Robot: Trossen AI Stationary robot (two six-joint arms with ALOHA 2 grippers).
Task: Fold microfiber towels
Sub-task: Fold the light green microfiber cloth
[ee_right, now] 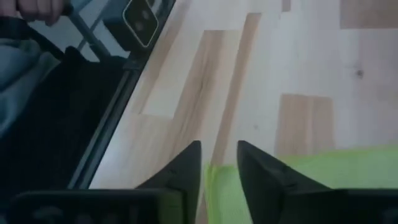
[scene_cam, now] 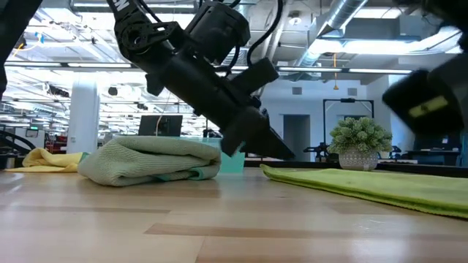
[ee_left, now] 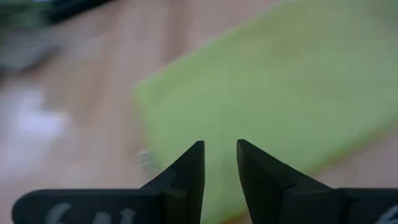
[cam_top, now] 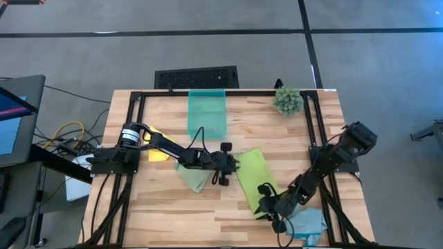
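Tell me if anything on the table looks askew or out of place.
The light blue towel lies crumpled near the table's front right corner. The pale green towel sits bunched, and the lime green towel lies flat but slanted.

Scanning every view for writing and finding white letters on the left arm. Pale marks sit on the left gripper (ee_left: pixel 220 180) body in its wrist view, too blurred to read. Signs hang in the room beyond the counter (scene_cam: pixel 219 219), too small to make out.
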